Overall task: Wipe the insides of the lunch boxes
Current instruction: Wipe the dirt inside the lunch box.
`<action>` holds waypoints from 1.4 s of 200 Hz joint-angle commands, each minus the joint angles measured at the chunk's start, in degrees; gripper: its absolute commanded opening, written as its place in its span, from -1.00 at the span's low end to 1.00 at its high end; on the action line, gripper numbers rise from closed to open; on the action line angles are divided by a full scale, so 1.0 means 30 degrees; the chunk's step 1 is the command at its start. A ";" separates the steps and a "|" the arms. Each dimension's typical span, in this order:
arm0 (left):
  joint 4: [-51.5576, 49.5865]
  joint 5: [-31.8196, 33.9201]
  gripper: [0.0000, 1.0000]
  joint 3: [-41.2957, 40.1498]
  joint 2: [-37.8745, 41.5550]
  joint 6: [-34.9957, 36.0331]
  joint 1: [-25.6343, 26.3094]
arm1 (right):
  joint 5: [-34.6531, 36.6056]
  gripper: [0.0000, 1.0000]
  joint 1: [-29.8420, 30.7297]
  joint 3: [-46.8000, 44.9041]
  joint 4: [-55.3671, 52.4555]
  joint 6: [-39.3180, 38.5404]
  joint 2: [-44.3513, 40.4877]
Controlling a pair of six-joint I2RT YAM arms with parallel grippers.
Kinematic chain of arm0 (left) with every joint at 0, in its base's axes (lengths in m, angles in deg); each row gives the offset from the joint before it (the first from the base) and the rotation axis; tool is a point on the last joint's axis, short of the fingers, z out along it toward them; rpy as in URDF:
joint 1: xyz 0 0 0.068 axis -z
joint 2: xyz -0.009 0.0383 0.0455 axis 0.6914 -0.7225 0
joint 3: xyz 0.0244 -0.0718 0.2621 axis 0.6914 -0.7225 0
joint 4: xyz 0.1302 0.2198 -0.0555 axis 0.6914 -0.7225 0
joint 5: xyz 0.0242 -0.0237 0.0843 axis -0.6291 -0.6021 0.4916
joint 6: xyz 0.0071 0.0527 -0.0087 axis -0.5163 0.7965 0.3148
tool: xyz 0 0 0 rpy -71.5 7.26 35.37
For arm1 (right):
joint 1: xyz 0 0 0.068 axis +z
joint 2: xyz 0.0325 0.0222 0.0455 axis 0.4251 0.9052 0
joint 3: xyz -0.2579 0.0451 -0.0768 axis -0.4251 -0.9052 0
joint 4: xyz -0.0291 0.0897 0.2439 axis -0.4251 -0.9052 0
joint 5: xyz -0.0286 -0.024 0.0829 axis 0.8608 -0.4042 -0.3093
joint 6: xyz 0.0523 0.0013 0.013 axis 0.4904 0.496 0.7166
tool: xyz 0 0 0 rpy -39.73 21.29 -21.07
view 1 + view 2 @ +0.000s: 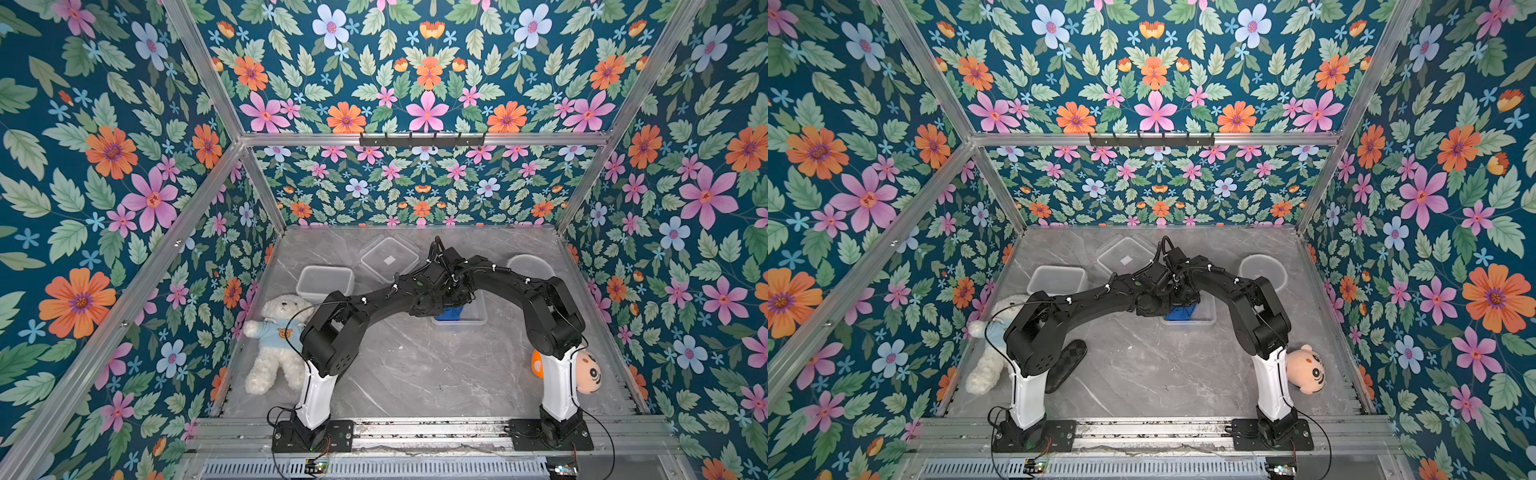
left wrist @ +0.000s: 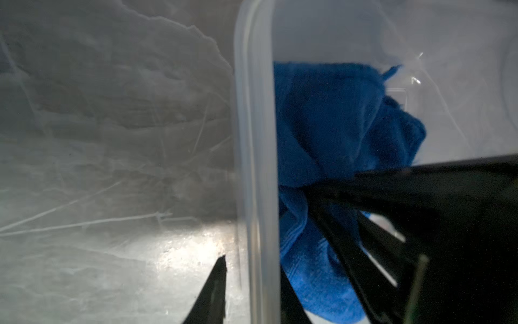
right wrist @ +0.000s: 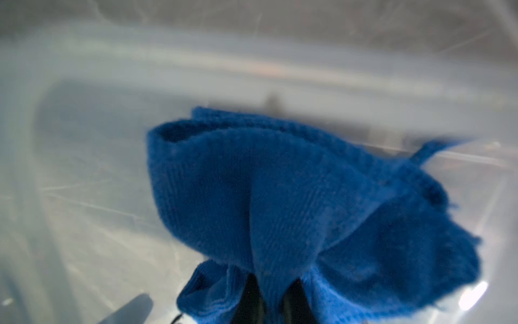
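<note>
The left gripper (image 2: 253,265) stood astride the rim of the rectangular lunch box (image 2: 253,112), one finger (image 2: 217,291) outside over open table (image 2: 112,140), one inside; grip unconfirmed. The right gripper (image 3: 271,286) was clamped on the blue cloth (image 3: 280,196) inside that box. Both arms arched inward, wrists meeting above it. Only the top views showed the square lunch box (image 1: 326,282) and round lunch box (image 1: 530,266), well apart on either side.

In the right wrist view the box is blurred, and the picture's edge cuts the right claw (image 3: 270,300) under the cloth (image 3: 280,196). Whether the left claw (image 2: 252,269) grips the box (image 2: 252,112) wall, I cannot tell. In both top views the arms (image 1: 436,286) hide both claws and most of the box.
</note>
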 commanded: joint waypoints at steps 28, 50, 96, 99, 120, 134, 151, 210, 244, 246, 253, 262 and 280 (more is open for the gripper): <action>0.1204 -0.0302 -0.46 -0.0161 0.0080 0.0284 0.0095 | -0.0013 -1.00 0.0178 -0.3011 -0.0316 0.0064 -0.2053; 0.1363 -0.0428 -0.47 -0.0303 0.0153 0.0257 0.0103 | 0.2573 -1.00 -0.0482 -0.4054 -0.1442 0.0112 -0.3072; 0.1615 -0.0428 -0.51 -0.0995 0.0431 0.0068 0.0097 | 0.5180 -1.00 -0.1612 -0.3232 -0.2530 0.0325 -0.3235; 0.1629 -0.0452 -0.52 -0.1026 0.0439 0.0065 0.0110 | 0.5210 -1.00 -0.1649 -0.3015 -0.2531 0.0346 -0.3085; 0.1718 -0.0600 -0.53 -0.1105 0.0432 0.0022 0.0125 | 0.4275 -1.00 -0.1649 -0.1319 -0.2085 0.0244 -0.1609; 0.1799 -0.0631 -0.53 -0.1130 0.0431 0.0082 0.0125 | 0.2474 -1.00 -0.1640 -0.0353 -0.1245 0.0143 -0.0546; 0.1836 -0.0631 -0.54 -0.1116 0.0432 0.0119 0.0125 | 0.0477 -1.00 -0.1638 0.0789 -0.0505 0.0102 0.0503; 0.1983 -0.0666 -0.54 -0.0553 0.0038 0.0314 0.0125 | -0.7312 -1.00 -0.1353 0.0286 0.3101 -0.0223 0.0431; 0.2198 -0.0488 -0.53 -0.0442 -0.0106 0.0218 0.0095 | -0.7687 -1.00 -0.1261 -0.2318 0.1958 0.0204 -0.1036; 0.2212 -0.0463 -0.53 -0.0439 -0.0098 0.0216 0.0095 | -0.7620 -1.00 -0.1261 -0.2515 0.1874 0.0236 -0.1166; 0.2215 -0.0427 -0.53 -0.0428 -0.0095 0.0189 0.0074 | -0.7326 -1.00 -0.1261 -0.3407 0.1607 0.0422 -0.1704; 0.2257 -0.0448 -0.52 -0.0431 -0.0096 0.0156 0.0044 | -0.7179 -1.00 -0.1261 -0.4537 0.1333 0.0557 -0.2394; 0.2322 -0.0485 -0.52 -0.0455 -0.0096 0.0127 0.0008 | -0.6500 -1.00 -0.1095 -0.6438 0.0781 0.0679 -0.3641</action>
